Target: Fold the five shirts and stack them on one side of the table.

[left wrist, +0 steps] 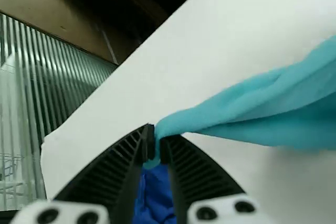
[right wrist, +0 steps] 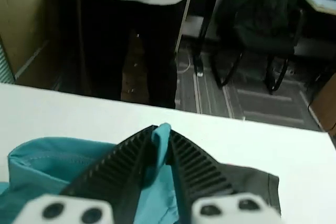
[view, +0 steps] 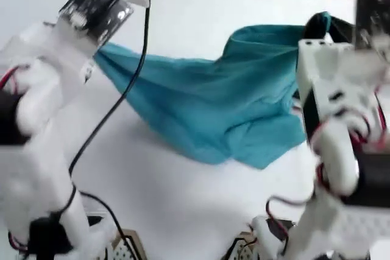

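- Both sets of jaws are pinched tight. The left gripper squeezes a thin corner of the soft teal cloth shirt. The right gripper squeezes another fold of it.
- That shirt hangs stretched between the two grippers, over the middle of the flat white table. Its low part droops down toward the table top.
- From the high view, the white arm body covers the left pinched spot, and the right arm hides the shirt's right end.
- One dark grey cloth peeks out beside the right gripper. I cannot tell what it is.
- One blue lump sits deep between the left gripper's fingers and is hard to make out.
- One thin black cable crosses over the shirt's left end.
- White table top shows in front of the shirt, and a strip shows behind it up to the far edge.
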Controlling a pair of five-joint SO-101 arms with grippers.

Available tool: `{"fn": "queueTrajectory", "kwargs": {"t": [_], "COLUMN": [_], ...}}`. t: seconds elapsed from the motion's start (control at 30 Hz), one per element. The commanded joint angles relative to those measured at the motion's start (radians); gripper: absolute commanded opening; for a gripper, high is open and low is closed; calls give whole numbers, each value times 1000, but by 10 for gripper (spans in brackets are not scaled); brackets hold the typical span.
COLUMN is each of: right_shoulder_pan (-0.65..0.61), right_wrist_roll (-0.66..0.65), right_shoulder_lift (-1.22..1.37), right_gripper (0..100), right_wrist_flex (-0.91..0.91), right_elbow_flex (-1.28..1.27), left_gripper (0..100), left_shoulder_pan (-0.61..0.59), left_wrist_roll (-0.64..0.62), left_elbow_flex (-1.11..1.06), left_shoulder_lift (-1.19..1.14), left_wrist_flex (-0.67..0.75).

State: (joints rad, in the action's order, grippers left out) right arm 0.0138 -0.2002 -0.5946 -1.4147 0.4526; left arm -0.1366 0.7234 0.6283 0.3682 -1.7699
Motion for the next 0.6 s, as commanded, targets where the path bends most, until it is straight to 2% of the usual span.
{"fn": "queueTrajectory", "kwargs": {"t": [0.0,0.23,0.57], "right_shoulder_pan": [1,5,5], "right_wrist_roll": [-6,-6,-5], "right_shoulder_lift": [-97,-206,-364], "right_gripper": [19,19,19], "right_wrist_flex": [47,59,59], "right_elbow_flex": [41,40,40], "left_gripper": [26,26,26], "left_shoulder_pan": [-8,-6,-9], "left_wrist_roll": [-9,-58,-58], "left_elbow_flex": [38,41,42], "left_shoulder_lift": [92,180,315], "left_wrist_flex": [-12,-8,-9]}}
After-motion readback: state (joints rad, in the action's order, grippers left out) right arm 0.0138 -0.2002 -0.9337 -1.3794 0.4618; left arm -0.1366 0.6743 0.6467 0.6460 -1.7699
